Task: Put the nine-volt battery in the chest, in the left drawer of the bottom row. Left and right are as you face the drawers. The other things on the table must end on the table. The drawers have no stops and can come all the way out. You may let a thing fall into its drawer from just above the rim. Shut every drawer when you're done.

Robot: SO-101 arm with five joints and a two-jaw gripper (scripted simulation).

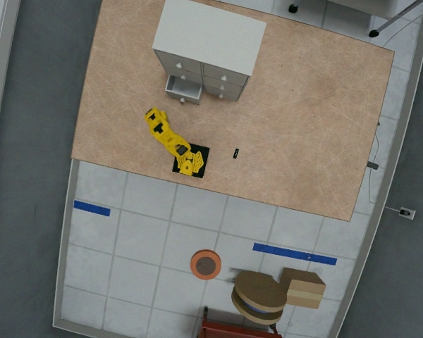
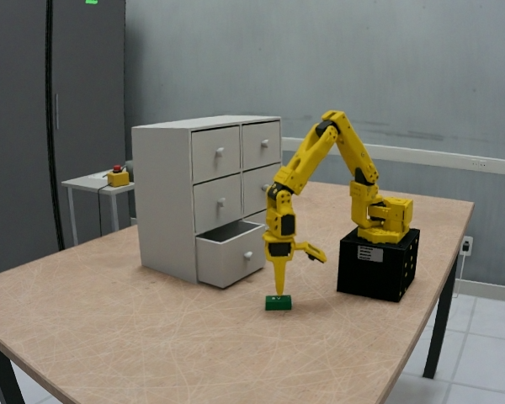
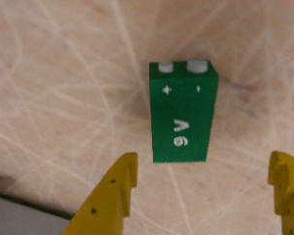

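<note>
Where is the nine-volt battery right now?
The nine-volt battery lies flat on the table, under the open end effector, in front of the pulled-out bottom-left drawer.

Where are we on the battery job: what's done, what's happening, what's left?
Done: the white chest's bottom-left drawer is pulled open. In hand: the yellow hand hangs open just above the green nine-volt battery, which lies flat on the table, ungripped. Left: grip the battery, lift it, drop it into that drawer and push the drawer shut. The small black object should remain on the table.
</note>
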